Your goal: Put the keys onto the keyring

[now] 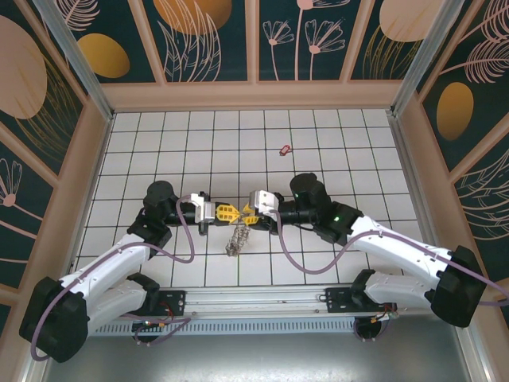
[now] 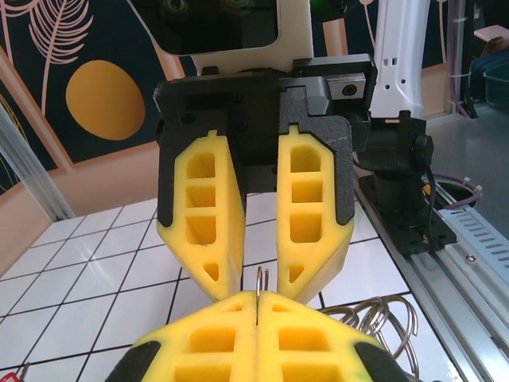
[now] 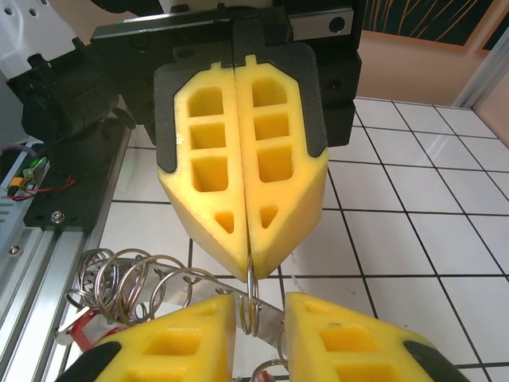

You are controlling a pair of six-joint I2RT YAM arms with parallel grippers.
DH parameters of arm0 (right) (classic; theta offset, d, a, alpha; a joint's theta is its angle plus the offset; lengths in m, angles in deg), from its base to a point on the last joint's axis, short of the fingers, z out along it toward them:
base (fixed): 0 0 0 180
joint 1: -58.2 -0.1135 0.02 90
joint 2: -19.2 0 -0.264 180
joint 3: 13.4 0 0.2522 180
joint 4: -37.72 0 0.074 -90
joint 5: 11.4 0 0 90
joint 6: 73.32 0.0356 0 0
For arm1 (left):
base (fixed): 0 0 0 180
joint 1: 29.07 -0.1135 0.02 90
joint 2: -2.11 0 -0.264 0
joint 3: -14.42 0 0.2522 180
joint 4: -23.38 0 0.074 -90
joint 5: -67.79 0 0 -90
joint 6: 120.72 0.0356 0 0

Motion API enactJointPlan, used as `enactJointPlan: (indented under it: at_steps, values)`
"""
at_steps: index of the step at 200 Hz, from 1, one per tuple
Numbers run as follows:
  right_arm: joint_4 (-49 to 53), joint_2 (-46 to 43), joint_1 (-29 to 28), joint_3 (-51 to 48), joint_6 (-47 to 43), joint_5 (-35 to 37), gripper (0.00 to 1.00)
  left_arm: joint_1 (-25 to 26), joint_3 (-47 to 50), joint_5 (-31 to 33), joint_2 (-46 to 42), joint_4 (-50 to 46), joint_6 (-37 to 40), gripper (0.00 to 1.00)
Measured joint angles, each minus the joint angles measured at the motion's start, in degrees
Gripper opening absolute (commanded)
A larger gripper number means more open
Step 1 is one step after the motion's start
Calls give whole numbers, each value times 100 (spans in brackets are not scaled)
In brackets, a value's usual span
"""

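Above the tiled bench (image 1: 159, 135) the work hangs in the air, tip to tip. The left gripper (image 3: 248, 253) is closed tight, its yellow faces pressed flat together on a thin loop of the keyring (image 1: 236, 239). That loop stands up just past its fingertips, while the rest of the coils and tags hang below it and off to one side. Holding it this way looks meant to steady the ring and offer one bare wire to the other side. The right gripper (image 3: 261, 306) faces it head on, parted by a modest gap, with the same loop standing inside that gap, nearer one finger and not pinched; it has hold of nothing. I judge it is lined up to catch the wire, so the ring can be pried for threading. One small red key (image 1: 285, 148) lies flat on the bench well beyond the right gripper, on its far side, not yet picked up
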Motion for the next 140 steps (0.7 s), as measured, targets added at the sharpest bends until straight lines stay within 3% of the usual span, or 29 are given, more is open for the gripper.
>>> enactJointPlan:
  at_steps: [27, 51, 61, 66, 107, 140]
  values:
    - [-114, 0, -72, -50, 2, 87, 0, 15, 0, 9, 9, 33, -22, 0]
    - [-129, -2, -98, -63, -44, 162, 0, 15, 0, 50, 9, 28, -44, 0]
    - [-116, -7, -98, -63, -55, 168, 0, 17, -13, 68, -4, -42, -13, 21]
    - [-109, -9, -101, -63, -72, 177, 0, 24, -52, 68, -13, -173, 52, 24]
    - [260, -90, -125, -63, -251, 264, 0, 74, -804, 181, -44, -1838, 1152, 24]
    - [540, -92, -131, -61, -323, 271, 0, 74, -841, 365, -35, -2417, 1606, 24]
